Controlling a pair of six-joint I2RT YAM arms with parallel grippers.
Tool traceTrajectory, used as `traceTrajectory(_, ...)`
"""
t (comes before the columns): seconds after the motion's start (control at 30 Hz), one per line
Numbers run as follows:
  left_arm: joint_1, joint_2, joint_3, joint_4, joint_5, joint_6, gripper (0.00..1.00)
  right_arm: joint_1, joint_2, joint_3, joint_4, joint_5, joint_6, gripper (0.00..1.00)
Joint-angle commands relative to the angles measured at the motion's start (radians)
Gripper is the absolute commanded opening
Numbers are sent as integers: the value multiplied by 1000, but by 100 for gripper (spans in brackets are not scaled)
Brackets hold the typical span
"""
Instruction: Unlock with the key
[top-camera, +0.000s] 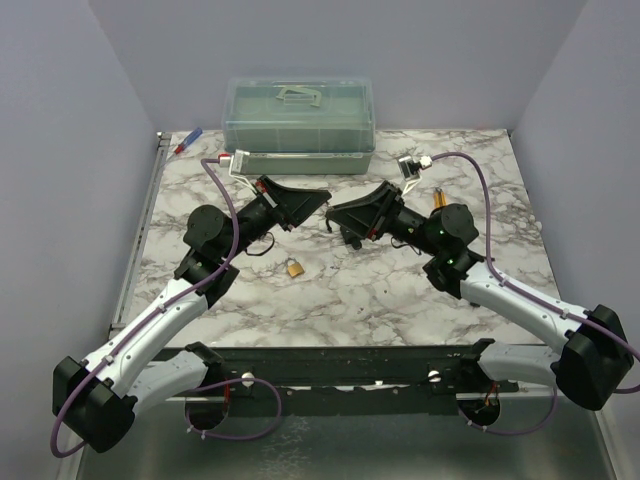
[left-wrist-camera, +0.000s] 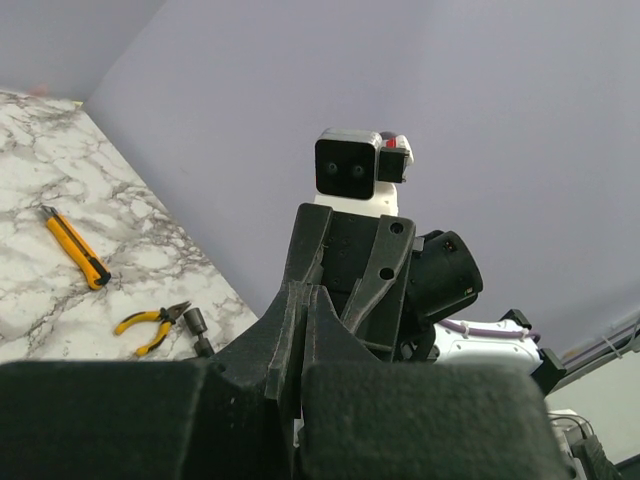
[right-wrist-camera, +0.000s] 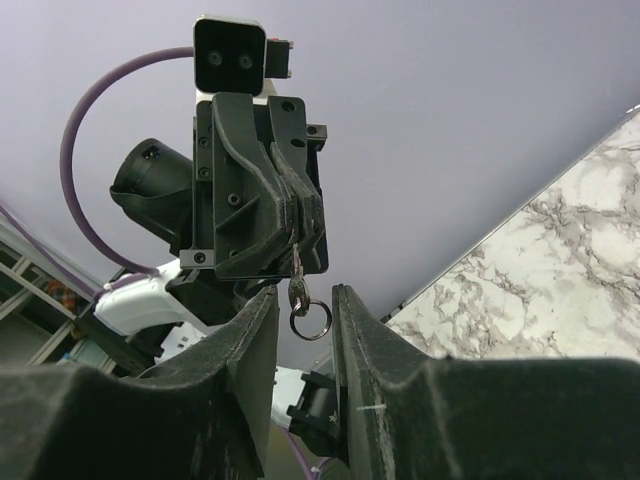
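Two arms meet tip to tip above the marble bench (top-camera: 400, 290), left fingers (top-camera: 300, 201) facing right fingers (top-camera: 362, 211). A small brass padlock (top-camera: 294, 268) lies just below them, with a clear lidded box (top-camera: 300, 115) at the back.

The left wrist view is half blocked by its own pressed-together fingers; beyond lie a yellow knife (left-wrist-camera: 75, 247) and pliers (left-wrist-camera: 148, 327).

From the right wrist, the left pair pinches the key (right-wrist-camera: 298, 290), its ring (right-wrist-camera: 311, 321) dangling between the parted, empty right pair.

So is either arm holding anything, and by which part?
Yes: the left gripper pinches a small key by its upper end; its ring hangs free below. The right gripper holds nothing.
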Motion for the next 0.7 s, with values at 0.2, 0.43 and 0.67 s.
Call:
traceTrajectory(0.2,3,-5,-20,44,-4,2,0,-3,5,24,44,-24,4,22)
traceTrajectory(0.43,4,-6,-31,46,-10,2,0,-3,7,27,45,-25,12,9)
traceTrajectory(0.67,3,-5,-40,47,-17,7,0,-4,14,38,37,-44,12,32)
